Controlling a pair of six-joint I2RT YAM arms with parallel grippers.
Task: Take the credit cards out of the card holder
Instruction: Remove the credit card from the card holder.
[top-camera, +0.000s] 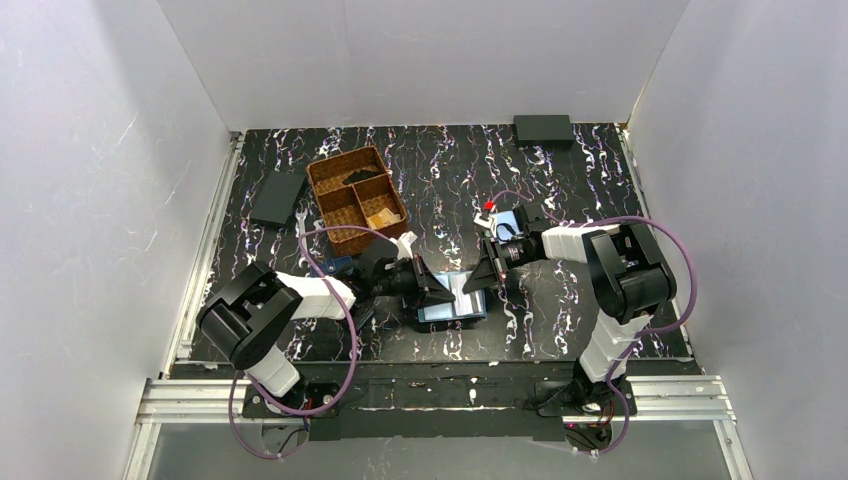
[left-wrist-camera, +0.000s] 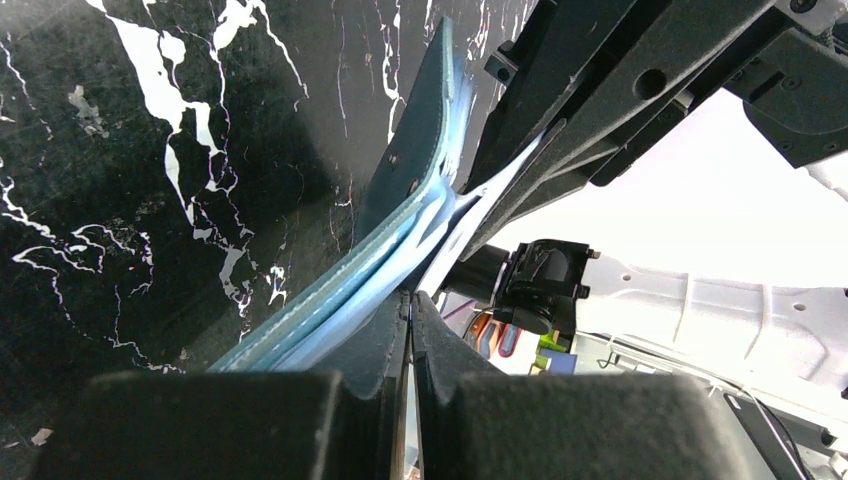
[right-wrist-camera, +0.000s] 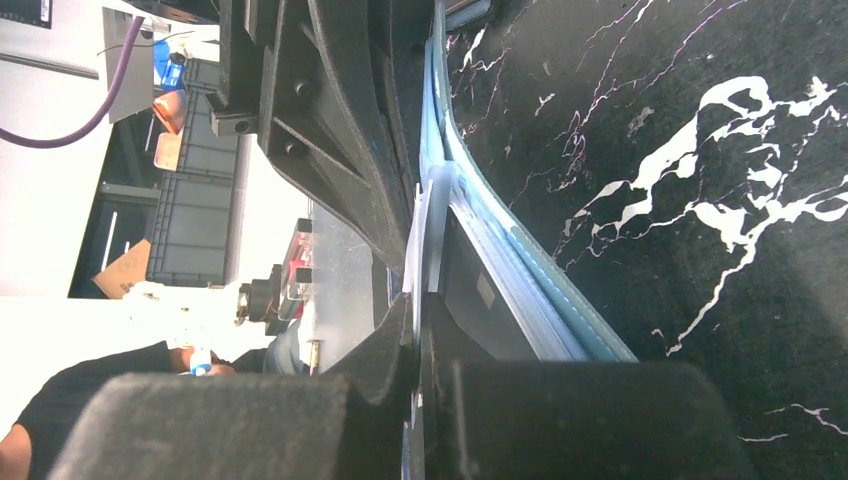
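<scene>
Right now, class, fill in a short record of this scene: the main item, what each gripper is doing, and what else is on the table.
Main item: card holder, held open above the table
Left gripper: shut, apparently pinching the card holder's inner flap
Right gripper: shut on a white card sticking out of the card holder
Also on table: woven basket, flat black item, black box

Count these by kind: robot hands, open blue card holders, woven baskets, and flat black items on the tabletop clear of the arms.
Hands: 2, left hand on the card holder, right hand on a credit card
Open blue card holder: 1
Woven basket: 1
Flat black items: 2
Total: 6
</scene>
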